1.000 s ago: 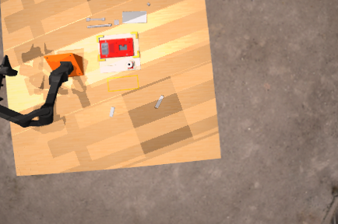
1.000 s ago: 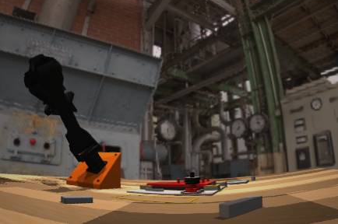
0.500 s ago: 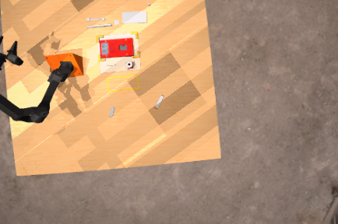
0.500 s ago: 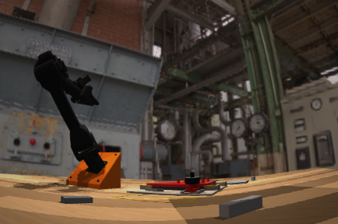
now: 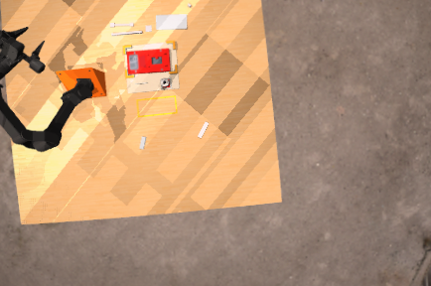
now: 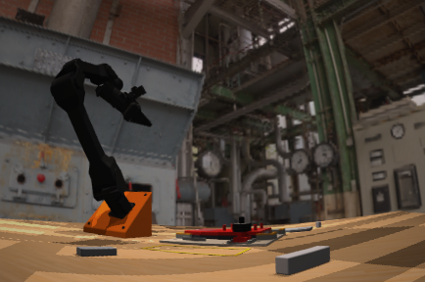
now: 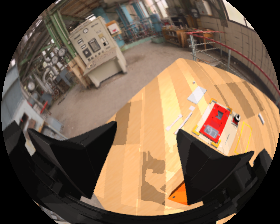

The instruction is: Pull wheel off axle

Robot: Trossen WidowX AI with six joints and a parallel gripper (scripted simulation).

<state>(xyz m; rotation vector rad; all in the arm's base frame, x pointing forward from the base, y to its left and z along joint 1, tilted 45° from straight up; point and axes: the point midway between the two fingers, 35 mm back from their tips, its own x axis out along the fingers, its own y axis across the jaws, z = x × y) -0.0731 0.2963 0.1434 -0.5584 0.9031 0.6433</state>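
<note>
Top view: wheel (image 5: 165, 82) (image 6: 241, 226) (image 7: 237, 118) on the axle, on the pale plate (image 5: 134, 85) (image 7: 226, 143) next to the red block (image 5: 145, 62) (image 6: 196, 231) (image 7: 212, 123). Marked area (image 5: 157, 115) (image 6: 230, 255) (image 7: 238, 149) just beside the plate, wheel not in it. Claw (image 5: 36, 46) (image 6: 147, 108) (image 7: 148, 130) off at the desk (image 5: 238, 164) (image 6: 196, 266) (image 7: 135, 165) edge, well apart from the wheel. Risk: coming in low, the arm clips the red block or plate and shifts the axle.

Exterior view: claw high, tilted, nothing in it. Wheel sits low, close above the red parts; little room under it, so fingertips going too deep likely hit those. Too shallow, they slip off the rim. Pulling at a slant probably jams the wheel on the axle or drags the plate along.

Wrist view: fingers wide apart, nothing between. Wheel is way off to the side, not lined up; closing off-centre would tip or push it. Marked area is narrow and near the plate, so a hasty release could leave the wheel over the line, or fingers brushing it.
</note>
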